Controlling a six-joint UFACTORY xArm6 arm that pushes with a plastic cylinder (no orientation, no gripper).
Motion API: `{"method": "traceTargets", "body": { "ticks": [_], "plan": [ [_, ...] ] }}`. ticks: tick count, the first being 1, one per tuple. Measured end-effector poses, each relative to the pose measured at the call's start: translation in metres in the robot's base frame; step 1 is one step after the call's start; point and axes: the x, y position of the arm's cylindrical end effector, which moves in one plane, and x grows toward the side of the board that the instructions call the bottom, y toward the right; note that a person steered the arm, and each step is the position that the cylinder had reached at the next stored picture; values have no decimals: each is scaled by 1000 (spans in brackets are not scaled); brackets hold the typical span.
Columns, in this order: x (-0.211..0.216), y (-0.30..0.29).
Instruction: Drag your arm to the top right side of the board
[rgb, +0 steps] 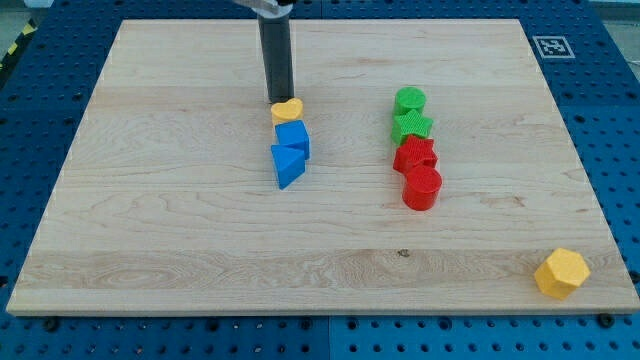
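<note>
My tip (279, 99) is at the end of the dark rod, which comes down from the view's top left of centre. It sits just above and touching a small yellow heart-shaped block (287, 110). Right below that are a blue cube (293, 137) and a blue triangular block (287, 165), stacked in a column. To the view's right stands a second column: a green cylinder-like block (409, 101), a green star (412, 126), a red star-like block (414, 154) and a red cylinder (422, 187). The board's top right (500, 50) is far from my tip.
A yellow hexagonal block (561, 272) sits at the board's bottom right corner. A black-and-white marker tag (552, 46) lies just off the board's top right corner. The wooden board (180, 240) rests on a blue perforated table.
</note>
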Motion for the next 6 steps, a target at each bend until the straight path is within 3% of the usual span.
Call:
{"method": "traceTargets", "body": {
  "ticks": [2, 4, 5, 6],
  "plan": [
    [-92, 29],
    [-93, 187],
    [-77, 254],
    [-34, 284]
  ]
}}
